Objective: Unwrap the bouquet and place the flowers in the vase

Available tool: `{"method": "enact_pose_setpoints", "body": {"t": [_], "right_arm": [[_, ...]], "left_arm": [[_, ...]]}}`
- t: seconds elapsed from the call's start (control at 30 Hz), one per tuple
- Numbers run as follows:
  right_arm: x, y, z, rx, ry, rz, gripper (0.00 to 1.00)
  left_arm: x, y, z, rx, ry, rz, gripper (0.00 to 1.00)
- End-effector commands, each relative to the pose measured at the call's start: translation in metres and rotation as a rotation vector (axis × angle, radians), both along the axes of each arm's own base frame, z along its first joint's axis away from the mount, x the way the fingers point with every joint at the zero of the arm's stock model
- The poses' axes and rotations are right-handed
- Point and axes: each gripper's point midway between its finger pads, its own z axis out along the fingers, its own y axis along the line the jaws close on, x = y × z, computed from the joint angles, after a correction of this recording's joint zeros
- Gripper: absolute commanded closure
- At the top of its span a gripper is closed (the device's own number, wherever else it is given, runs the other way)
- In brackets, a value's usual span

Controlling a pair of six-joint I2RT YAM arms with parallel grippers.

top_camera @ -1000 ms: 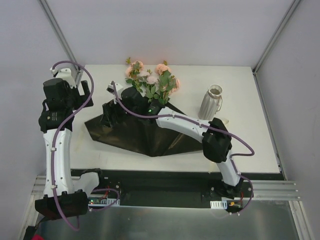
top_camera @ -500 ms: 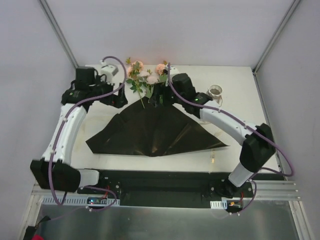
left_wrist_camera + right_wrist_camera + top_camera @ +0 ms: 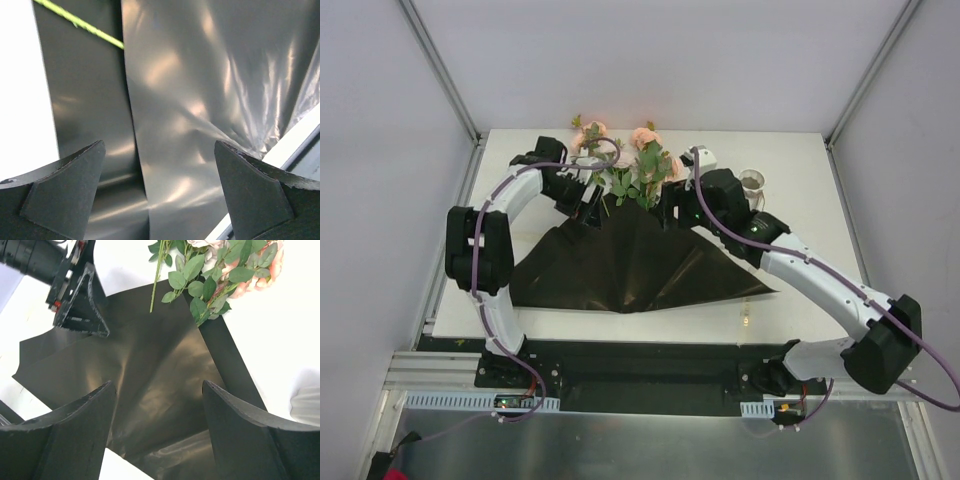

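The bouquet's glossy black paper point(image 3: 640, 262) lies unfolded in a flat fan on the white table. The flowers point(image 3: 632, 168), peach-pink roses with green leaves, lie at its far tip, with one thin green stem point(image 3: 80, 24) reaching onto the paper. My left gripper point(image 3: 590, 203) is open over the paper's far left part point(image 3: 165, 100), nothing between its fingers. My right gripper point(image 3: 670, 206) is open too, above the paper point(image 3: 150, 365) just right of the flowers point(image 3: 215, 270). The vase point(image 3: 752, 182) stands at the back right, partly hidden by my right arm.
A small cream scrap point(image 3: 747, 319) lies near the table's front edge, right of the paper. Grey walls and metal frame posts close in the table on three sides. The left gripper point(image 3: 80, 300) shows in the right wrist view.
The paper still lies spread out. My left arm swung in from the far left to the stems. My right arm drew back to the right.
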Motion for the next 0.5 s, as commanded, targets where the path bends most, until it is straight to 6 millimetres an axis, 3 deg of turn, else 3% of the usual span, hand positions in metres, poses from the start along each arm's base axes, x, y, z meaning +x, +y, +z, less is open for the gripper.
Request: {"method": "enact_pose_setpoints", "body": {"t": [0.0, 0.17, 0.47], "right_arm": [[-0.009, -0.003, 0.022, 0.048, -0.055, 0.019, 0.27], [-0.015, -0.005, 0.03, 0.069, -0.063, 0.033, 0.28], [-0.016, -0.005, 0.034, 0.084, -0.075, 0.028, 0.29]], "left_arm": [[0.021, -0.013, 0.002, -0.03, -0.048, -0.077, 0.1], [0.023, -0.02, -0.013, -0.036, -0.016, -0.1, 0.12], [0.01, -0.024, -0.03, -0.021, 0.031, -0.129, 0.2]]}}
